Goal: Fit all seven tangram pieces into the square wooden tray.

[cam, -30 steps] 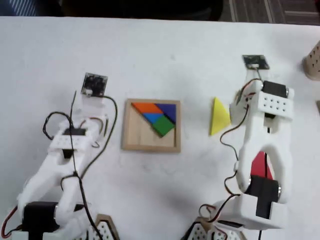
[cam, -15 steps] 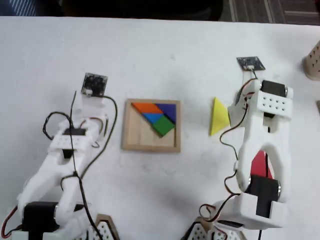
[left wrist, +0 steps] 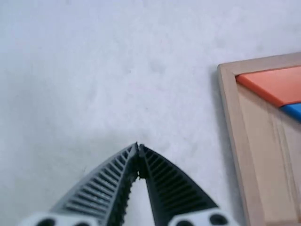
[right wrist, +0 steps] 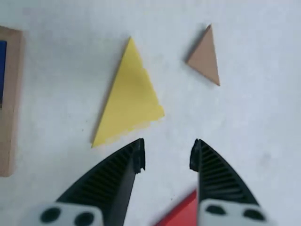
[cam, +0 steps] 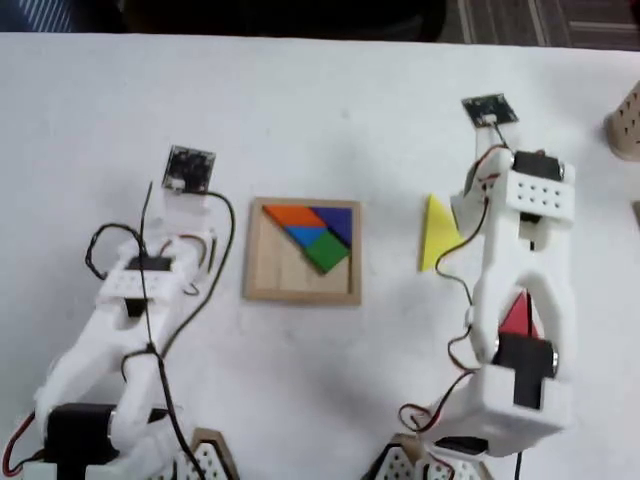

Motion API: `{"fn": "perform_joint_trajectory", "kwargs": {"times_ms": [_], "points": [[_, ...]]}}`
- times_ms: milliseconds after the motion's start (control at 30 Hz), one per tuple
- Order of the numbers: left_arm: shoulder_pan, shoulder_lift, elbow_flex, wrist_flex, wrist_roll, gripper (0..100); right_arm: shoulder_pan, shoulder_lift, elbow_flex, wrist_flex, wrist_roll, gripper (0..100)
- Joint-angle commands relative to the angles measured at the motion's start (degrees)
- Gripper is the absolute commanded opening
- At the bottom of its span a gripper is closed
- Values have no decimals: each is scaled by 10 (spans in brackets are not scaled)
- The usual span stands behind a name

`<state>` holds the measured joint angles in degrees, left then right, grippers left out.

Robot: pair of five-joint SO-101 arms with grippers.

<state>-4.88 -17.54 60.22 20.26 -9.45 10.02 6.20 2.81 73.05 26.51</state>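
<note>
The red piece point(cam: 516, 315) lies on the desk point(cam: 330, 100) under the right arm. The right hand point(right wrist: 167, 153), spread, hangs just short of the yellow triangle point(right wrist: 129, 96), with the brown triangle point(right wrist: 205, 56) beyond. The left hand point(left wrist: 138, 148), pressed together, sits beside the wooden tray point(cam: 300, 295), which holds four coloured pieces point(cam: 326, 250).

My gripper point(right wrist: 167, 155) hangs over the table point(right wrist: 263, 117), fingers parted. The yellow triangle point(right wrist: 129, 96) lies just ahead of one fingertip, a brown triangle point(right wrist: 206, 55) lies farther ahead, and a red piece point(right wrist: 181, 212) sits between my fingers' bases.

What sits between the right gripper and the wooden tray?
The yellow triangle lies on the table between the right gripper and the wooden tray, as the right wrist view shows; bare table separates it from the tray.
</note>
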Motion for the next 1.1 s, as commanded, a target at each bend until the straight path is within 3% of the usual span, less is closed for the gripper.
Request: {"fn": "perform_joint_trajectory", "kwargs": {"times_ms": [0, 367, 567, 733, 1067], "points": [[2, 1, -25, -13, -5, 24, 14, 44, -92, -6, 11, 163], [2, 1, -27, -17, -5, 24, 16, 281, -401, 91, 55, 170], [3, 1, -28, -18, -5, 24, 13, 399, -545, 147, 96, 304], [3, 2, -28, -18, -5, 24, 12, 487, -620, 177, 131, 285], [3, 2, -29, -18, -5, 24, 16, 585, -716, 202, 132, 253]]}}
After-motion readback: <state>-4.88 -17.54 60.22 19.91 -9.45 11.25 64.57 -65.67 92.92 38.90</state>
